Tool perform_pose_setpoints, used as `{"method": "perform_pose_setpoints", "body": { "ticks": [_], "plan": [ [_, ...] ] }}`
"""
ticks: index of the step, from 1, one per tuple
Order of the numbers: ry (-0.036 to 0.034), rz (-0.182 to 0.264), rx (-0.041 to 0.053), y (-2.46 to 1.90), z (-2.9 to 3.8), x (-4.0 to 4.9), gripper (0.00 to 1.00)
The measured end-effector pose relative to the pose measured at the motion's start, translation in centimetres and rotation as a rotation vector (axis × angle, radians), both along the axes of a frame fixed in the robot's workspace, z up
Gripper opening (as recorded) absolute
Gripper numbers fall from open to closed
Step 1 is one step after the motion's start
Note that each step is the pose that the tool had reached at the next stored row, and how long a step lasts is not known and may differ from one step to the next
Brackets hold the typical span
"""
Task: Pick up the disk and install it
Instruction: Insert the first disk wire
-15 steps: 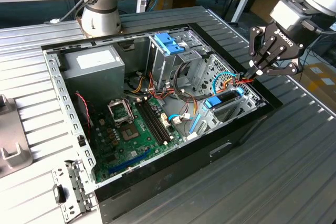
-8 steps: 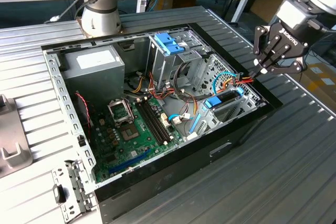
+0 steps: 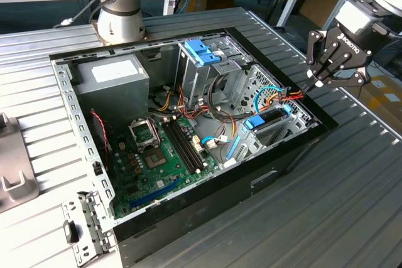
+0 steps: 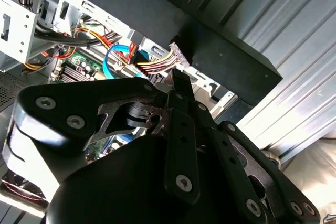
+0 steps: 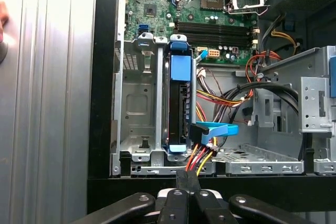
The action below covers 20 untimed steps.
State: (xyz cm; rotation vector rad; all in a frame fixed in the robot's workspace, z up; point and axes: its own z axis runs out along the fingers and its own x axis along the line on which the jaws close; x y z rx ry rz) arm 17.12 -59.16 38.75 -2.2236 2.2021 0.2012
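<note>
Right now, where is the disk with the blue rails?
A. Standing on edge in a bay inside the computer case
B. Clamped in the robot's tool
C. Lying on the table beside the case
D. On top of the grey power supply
A: in the first wrist view the disk stands on edge in a metal bay of the case, cables plugged in at its end, while the tool is outside the case.

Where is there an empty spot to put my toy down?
The ribbed table at the exterior view's right of the computer case is bare. Inside, the slot beside the disk is free. Around the cables it is crowded.
</note>
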Motion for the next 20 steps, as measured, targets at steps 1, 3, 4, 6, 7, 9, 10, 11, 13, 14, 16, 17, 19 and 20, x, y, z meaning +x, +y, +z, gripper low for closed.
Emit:
{"method": "perform_pose_setpoints", "body": {
  "ticks": [1, 3, 4, 6, 7, 9, 10, 11, 13, 14, 16, 17, 19, 20],
  "plan": [
    [0.0, 0.0, 0.0, 0.0, 0.0, 0.0, 0.1],
    [0.0, 0.0, 0.0, 0.0, 0.0, 0.0, 0.1],
    [0.0, 0.001, 0.0, 0.0, 0.0, 0.0, 0.1],
    [-0.0184, 0.001, 0.0, 0.0, -0.02, 0.01, 0.1],
    [-0.0296, 0.001, 0.0001, 0.0, -0.04, 0.0, 0.1],
    [-0.063, 0.001, 0.0001, 0.0, -0.08, 0.0, 0.1],
    [-0.0649, 0.001, 0.0001, 0.0, -0.08, 0.0, 0.1],
    [-0.0653, 0.001, 0.0, 0.0, -0.07, 0.01, 0.1],
    [-0.066, 0.001, 0.0, 0.0, -0.07, 0.0, 0.1],
    [-0.0663, 0.001, 0.0, 0.0, -0.07, 0.0, 0.1],
    [-0.0667, 0.001, 0.0, 0.0, -0.07, 0.0, 0.1],
    [-0.0668, 0.001, 0.0001, 0.0, -0.07, 0.0, 0.1],
    [-0.0667, 0.011, 0.0003, 0.0, -0.07, -0.01, 0.1],
    [-0.0667, 0.015, 0.0004, 0.0, -0.07, -0.01, 0.1]
  ]
}}
